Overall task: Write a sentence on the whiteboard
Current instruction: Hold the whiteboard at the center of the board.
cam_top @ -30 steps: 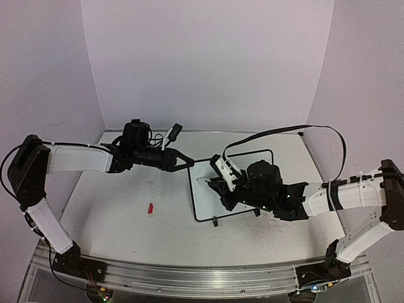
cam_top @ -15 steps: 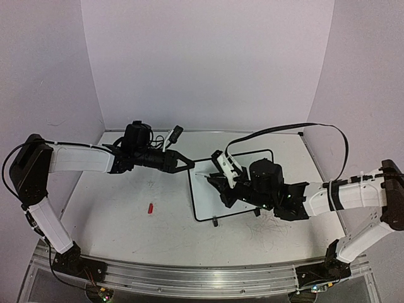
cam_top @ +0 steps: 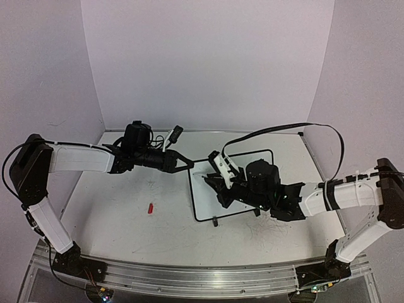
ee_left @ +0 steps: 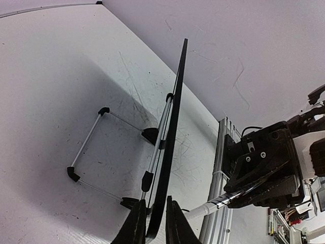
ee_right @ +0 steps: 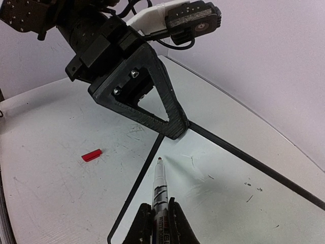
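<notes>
Just ahead of the right claw (ee_right: 156, 216), clamped tight on the marker (ee_right: 160, 188), lies the whiteboard (ee_right: 228, 188), marker pointing lengthwise at the corner the left claw (ee_left: 154, 224) pinches

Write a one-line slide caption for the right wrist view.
The right gripper holds a marker, tip near the corner of the whiteboard that the left gripper pinches.
</notes>
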`<state>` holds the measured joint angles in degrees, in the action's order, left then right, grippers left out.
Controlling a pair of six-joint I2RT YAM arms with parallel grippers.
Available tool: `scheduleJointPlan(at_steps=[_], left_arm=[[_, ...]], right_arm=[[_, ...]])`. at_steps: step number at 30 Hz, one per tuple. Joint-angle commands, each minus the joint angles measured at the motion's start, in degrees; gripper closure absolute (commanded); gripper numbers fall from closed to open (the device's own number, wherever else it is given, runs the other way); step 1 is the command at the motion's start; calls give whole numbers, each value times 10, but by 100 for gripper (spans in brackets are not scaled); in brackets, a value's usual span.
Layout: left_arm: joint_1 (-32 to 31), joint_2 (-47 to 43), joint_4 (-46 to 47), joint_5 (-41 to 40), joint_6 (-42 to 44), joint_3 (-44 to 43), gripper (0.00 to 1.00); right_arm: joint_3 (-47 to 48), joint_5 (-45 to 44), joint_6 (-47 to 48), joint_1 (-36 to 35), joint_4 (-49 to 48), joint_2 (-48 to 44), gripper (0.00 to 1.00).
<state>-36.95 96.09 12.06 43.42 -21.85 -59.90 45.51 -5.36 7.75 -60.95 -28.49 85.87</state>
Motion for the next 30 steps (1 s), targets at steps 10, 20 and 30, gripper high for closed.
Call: scheduleJointPlan(at_steps=[10,20,30], left_arm=[[2,-4,18,7,17,-10,88],[1,-6,18,10,16,-10,89],[2,-8,18,11,17,-10,89]], right_arm=[[35,-32,7,-6,-37,19,100],[39,-42,6,-6,-39,31,100],[33,-51,0,-7,-35,32,100]])
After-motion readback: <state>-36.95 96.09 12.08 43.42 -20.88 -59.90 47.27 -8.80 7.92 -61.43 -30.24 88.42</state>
